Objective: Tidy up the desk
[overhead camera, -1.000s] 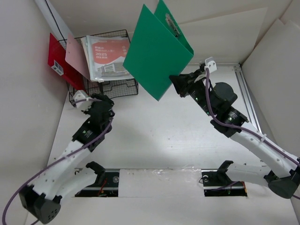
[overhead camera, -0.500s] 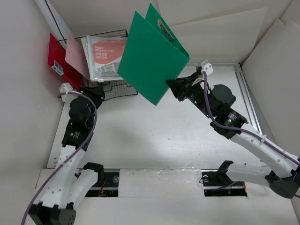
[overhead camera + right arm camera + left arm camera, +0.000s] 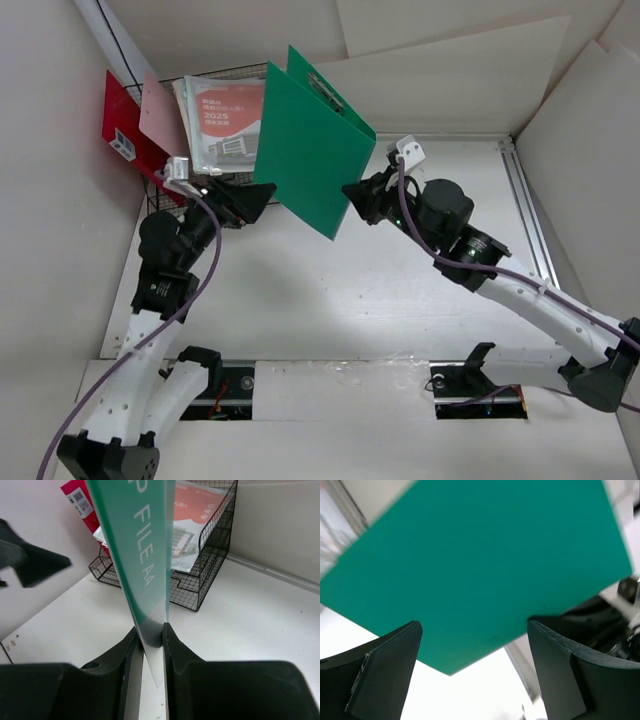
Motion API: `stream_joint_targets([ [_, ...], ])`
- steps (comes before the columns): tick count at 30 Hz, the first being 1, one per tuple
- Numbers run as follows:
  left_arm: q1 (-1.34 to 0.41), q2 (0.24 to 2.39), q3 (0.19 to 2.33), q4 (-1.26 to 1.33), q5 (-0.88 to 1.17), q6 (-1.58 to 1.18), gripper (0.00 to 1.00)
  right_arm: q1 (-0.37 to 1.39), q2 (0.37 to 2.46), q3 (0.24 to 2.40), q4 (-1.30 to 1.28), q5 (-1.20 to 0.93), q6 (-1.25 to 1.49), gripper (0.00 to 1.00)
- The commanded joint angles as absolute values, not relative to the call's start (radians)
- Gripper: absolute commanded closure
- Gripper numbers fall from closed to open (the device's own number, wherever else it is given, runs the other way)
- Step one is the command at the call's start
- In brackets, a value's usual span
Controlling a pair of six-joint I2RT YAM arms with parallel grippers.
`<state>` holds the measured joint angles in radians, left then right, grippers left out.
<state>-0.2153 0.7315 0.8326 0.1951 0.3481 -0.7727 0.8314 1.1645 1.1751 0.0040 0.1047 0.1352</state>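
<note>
My right gripper (image 3: 150, 635) is clamped on the green folder's (image 3: 310, 150) lower edge, lifting it above the desk's (image 3: 400, 300) far-left corner, near the wire basket (image 3: 262, 188); my left gripper (image 3: 258, 197) gapes facing it; I'd twist to straddle its edge before closing.

Green folder (image 3: 310, 140): smooth plastic, slight sheen. Wire tray (image 3: 212, 545): black metal mesh. Desk (image 3: 340, 290): matt white, smooth. Edge rail (image 3: 527, 215): bare metal. Right fingers (image 3: 115, 665): matt black plastic. Booklet (image 3: 228, 120) cover: glossy paper.
</note>
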Motion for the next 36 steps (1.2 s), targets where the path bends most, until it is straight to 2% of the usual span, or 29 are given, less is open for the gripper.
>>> stream_joint_targets([
  [1, -0.255, 0.762, 0.811, 0.366, 0.557, -0.785, 0.16, 0.864, 1.117, 1.173, 0.000, 0.150, 0.132, 1.00],
  [14, -0.279, 0.828, 0.887, 0.259, 0.469, -0.746, 0.14, 0.977, 1.267, 1.166, -0.146, 0.581, 0.123, 1.00],
  [29, -0.279, 1.087, 0.994, 0.156, 0.492, -0.732, 0.07, 1.143, 1.243, 1.032, -0.242, 0.814, 0.172, 1.00],
  [36, -0.328, 1.112, 0.998, 0.167, 0.457, -0.742, 0.04, 1.264, 1.296, 1.019, -0.351, 0.959, 0.227, 1.00],
])
